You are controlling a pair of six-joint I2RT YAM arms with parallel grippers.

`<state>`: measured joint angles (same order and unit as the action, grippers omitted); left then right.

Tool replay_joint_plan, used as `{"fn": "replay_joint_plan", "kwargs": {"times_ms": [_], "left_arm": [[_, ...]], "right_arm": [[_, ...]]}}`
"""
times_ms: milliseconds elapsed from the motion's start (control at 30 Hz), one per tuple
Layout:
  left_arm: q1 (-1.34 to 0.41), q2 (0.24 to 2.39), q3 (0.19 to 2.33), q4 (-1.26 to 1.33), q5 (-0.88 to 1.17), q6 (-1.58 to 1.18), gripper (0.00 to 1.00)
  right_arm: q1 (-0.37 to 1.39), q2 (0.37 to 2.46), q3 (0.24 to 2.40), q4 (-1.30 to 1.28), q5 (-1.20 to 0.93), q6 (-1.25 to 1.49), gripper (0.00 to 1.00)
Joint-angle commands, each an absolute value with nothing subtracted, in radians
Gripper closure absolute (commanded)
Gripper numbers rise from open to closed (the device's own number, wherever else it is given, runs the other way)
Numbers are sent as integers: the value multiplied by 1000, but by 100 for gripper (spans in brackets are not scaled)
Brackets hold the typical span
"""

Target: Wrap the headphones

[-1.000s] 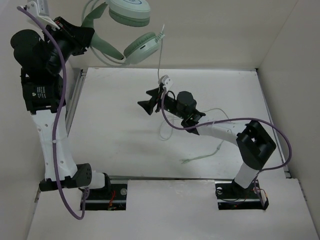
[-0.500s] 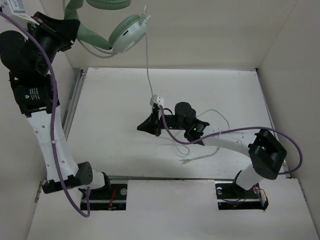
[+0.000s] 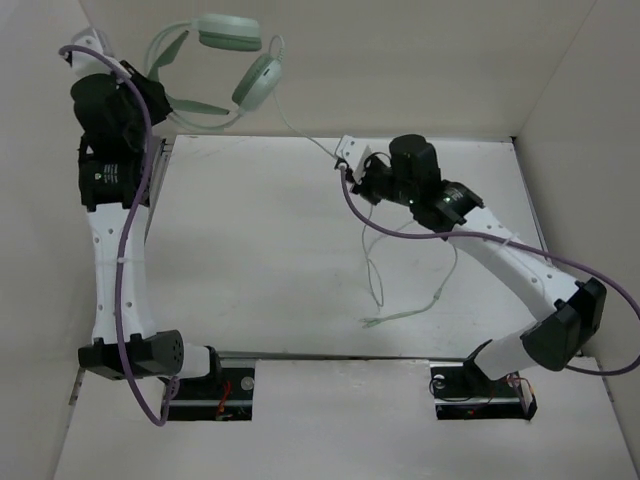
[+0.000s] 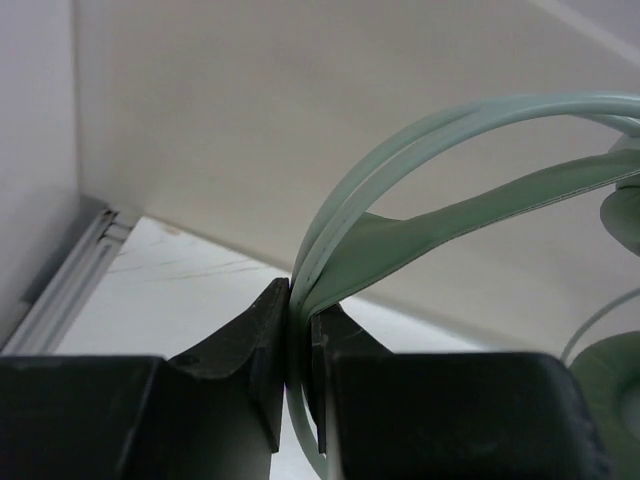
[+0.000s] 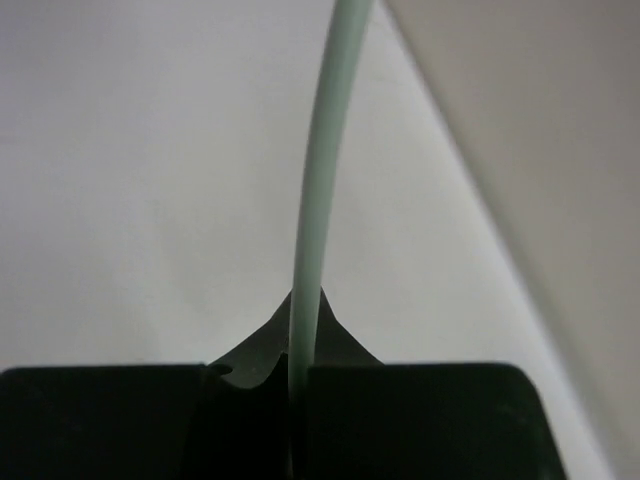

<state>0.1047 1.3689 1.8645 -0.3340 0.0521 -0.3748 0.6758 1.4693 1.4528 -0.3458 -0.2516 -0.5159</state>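
The pale mint-green headphones (image 3: pixel 228 32) hang in the air at the back left, both earcups near the back wall. My left gripper (image 3: pixel 150 95) is shut on their thin headband (image 4: pixel 450 125), which passes between the black fingers (image 4: pixel 255 330); part of an earcup (image 4: pixel 622 210) shows at the right edge. The thin pale cable (image 3: pixel 300 130) runs in a loose curve from the lower earcup to my right gripper (image 3: pixel 348 165), which is shut on it above the back middle of the table. In the right wrist view the cable (image 5: pixel 320 150) rises straight out of the closed jaws. The slack rest of the cable (image 3: pixel 378 285) hangs to the table.
White walls enclose the table (image 3: pixel 240 250) at the back and on both sides. An aluminium rail (image 3: pixel 148 205) runs along the left edge. Thick purple robot cables (image 3: pixel 125 250) trail along both arms. The cable's loose end (image 3: pixel 395 318) lies near the front edge.
My right gripper has shut on the cable and risen toward the back right. The left arm has turned the headphones and brought them a little lower.
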Motion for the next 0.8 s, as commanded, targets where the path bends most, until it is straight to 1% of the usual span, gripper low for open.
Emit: {"fn": "replay_joint_plan", "kwargs": {"times_ms": [0,133,200,300,433,533,767], "left_arm": [[39,1313,1818,-227,-167,-240,100],[-7,1324,1753,-230,-222,-193,100],[-34,1333,1726,-235,-235,-170,100],[-73,1341,1689,-227,-247,-153,100],[-110,1350,1669,-239,-227,-141,100],[-162,1348,1634,-245,-192,-114,100],[-324,1321,1526,-294,-117,-35,100]], "right_arm": [[662,1401,1537,-499,65,-941,100],[657,1382,1566,-330,233,-1233,100],[669,1382,1585,-247,258,-1365,100],[763,1374,1580,-158,258,-1526,100],[916,1368,1569,-53,194,-1647,100],[982,1394,1603,47,128,-1727,100],[1016,1405,1641,126,-63,-1793,100]]}}
